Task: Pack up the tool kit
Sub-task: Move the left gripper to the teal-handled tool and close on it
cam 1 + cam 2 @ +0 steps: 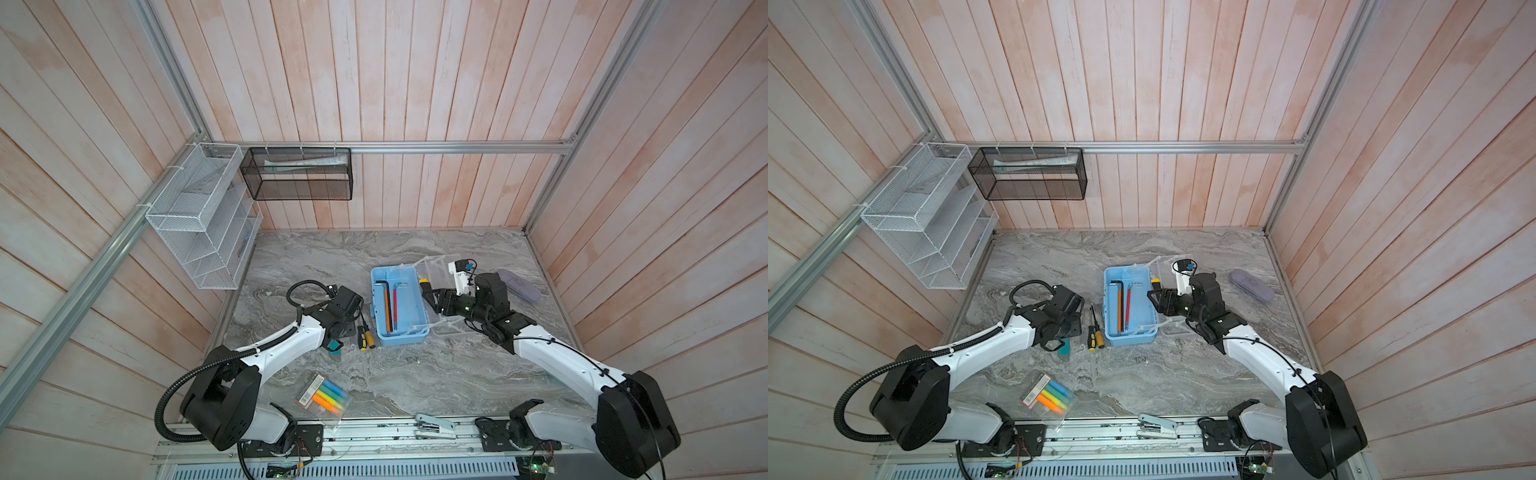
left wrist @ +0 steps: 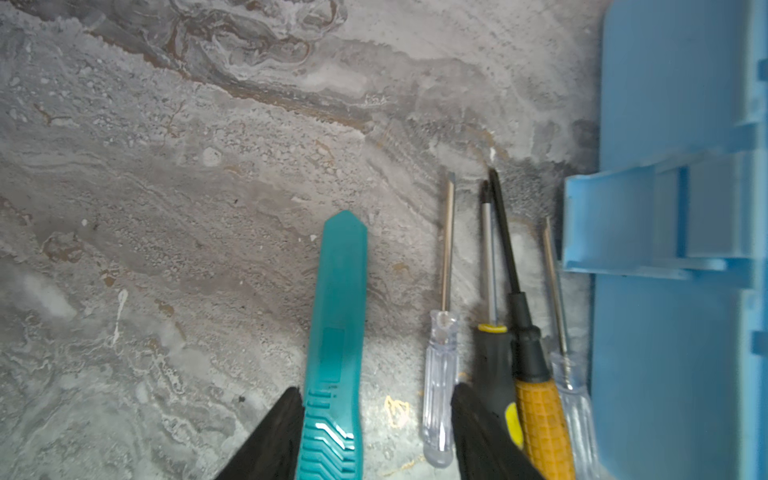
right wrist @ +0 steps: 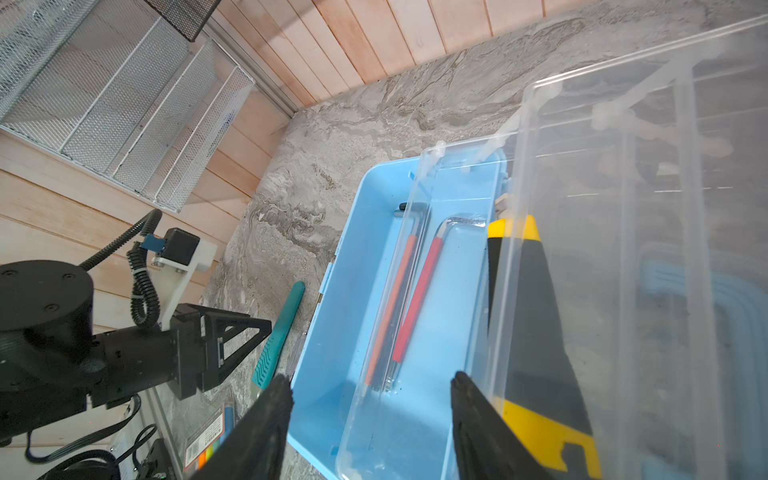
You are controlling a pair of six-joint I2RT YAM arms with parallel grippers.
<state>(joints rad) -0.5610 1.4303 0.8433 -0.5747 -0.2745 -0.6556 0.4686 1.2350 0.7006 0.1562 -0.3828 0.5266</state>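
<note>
Grey marbled worktop (image 1: 415, 386) with tool kit (image 1: 401, 341) open mid-scene, long axis near-to-far, clear lid flipped to right. Left pincer (image 2: 374, 390) low, jaws apart astride teal knife (image 2: 338, 311), knife near-to-far and parallel to kit, kit just to right past row of screwdrivers (image 2: 494, 361); left arm plainly nearer. Right pincer (image 3: 370, 376) apart too, empty, over kit's right rim; likely next: clamp across knife's width, carry right.

Smooth blue plastic tool kit (image 1: 401, 338) on matt marbled tabletop (image 1: 415, 374).

Hex keys (image 1: 390, 307) in tool kit (image 1: 399, 338), screwdrivers (image 1: 365, 337) just L of it, highlighter pkt (image 1: 324, 399) front-L, case (image 1: 519, 284) far R.
</note>
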